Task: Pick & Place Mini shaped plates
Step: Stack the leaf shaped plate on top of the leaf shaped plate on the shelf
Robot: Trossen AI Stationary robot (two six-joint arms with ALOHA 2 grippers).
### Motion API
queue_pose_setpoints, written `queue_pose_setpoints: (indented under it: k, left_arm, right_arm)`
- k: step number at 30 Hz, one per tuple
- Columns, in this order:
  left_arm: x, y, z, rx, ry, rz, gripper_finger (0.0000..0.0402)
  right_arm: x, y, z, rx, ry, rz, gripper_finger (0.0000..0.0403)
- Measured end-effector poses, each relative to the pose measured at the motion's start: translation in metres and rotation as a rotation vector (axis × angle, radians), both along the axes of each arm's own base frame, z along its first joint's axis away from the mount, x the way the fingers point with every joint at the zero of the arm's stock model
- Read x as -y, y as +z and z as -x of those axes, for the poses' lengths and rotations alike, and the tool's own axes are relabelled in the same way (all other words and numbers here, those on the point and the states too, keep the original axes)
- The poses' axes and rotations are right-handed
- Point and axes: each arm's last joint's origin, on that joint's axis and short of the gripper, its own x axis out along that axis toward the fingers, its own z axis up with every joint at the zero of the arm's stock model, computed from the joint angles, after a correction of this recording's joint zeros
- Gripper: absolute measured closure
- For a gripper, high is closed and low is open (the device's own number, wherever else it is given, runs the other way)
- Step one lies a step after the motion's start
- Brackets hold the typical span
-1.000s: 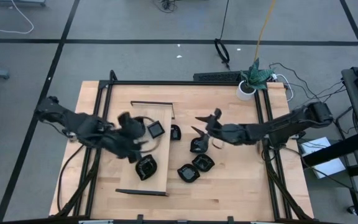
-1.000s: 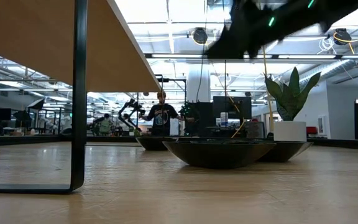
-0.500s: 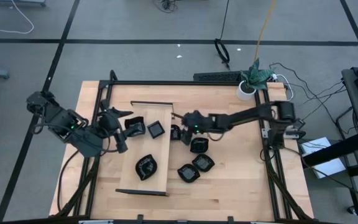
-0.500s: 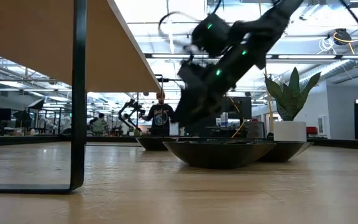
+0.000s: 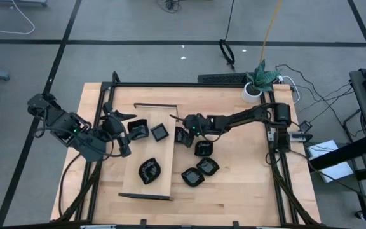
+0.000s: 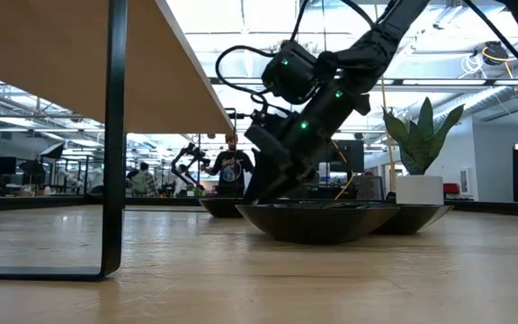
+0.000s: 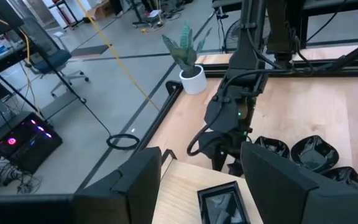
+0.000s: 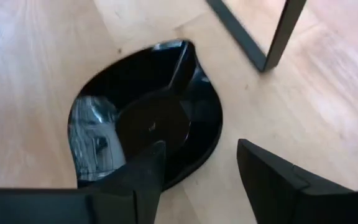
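Right gripper (image 5: 182, 132) lowered over a small glossy black oval dish (image 8: 143, 117) on the table, just beside the pale wooden board (image 5: 146, 184); fingers (image 8: 271, 180) apart, straddling the dish's near rim, gripping nothing. Left gripper (image 5: 133, 124) above the board's far end, fingers (image 7: 135, 180) apart, empty, left of a small glossy black square dish (image 7: 224, 205).

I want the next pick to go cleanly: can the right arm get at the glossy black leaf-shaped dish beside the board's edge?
Probably yes. The right tool stands open directly over the glossy black leaf-shaped dish, one finger over its rim, the other over bare tabletop. Nothing lies between them, though the pale wooden board's dark metal leg stands close by.
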Motion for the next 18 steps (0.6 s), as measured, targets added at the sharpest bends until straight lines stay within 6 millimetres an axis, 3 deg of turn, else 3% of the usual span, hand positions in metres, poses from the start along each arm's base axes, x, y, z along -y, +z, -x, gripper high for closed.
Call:
queue_pose_setpoints:
  k: [14,18]
  left_arm:
    - [0.001,-0.004,-0.001,-0.008,0.003,-0.005,0.0176]
    - [0.002,-0.011,-0.002,-0.026,0.004,-0.018,0.0176]
  right_arm:
    - [-0.009,-0.008,0.005,-0.015,0.085,0.015,0.0386]
    - [-0.009,-0.005,0.005,-0.014,0.115,0.05,0.0397]
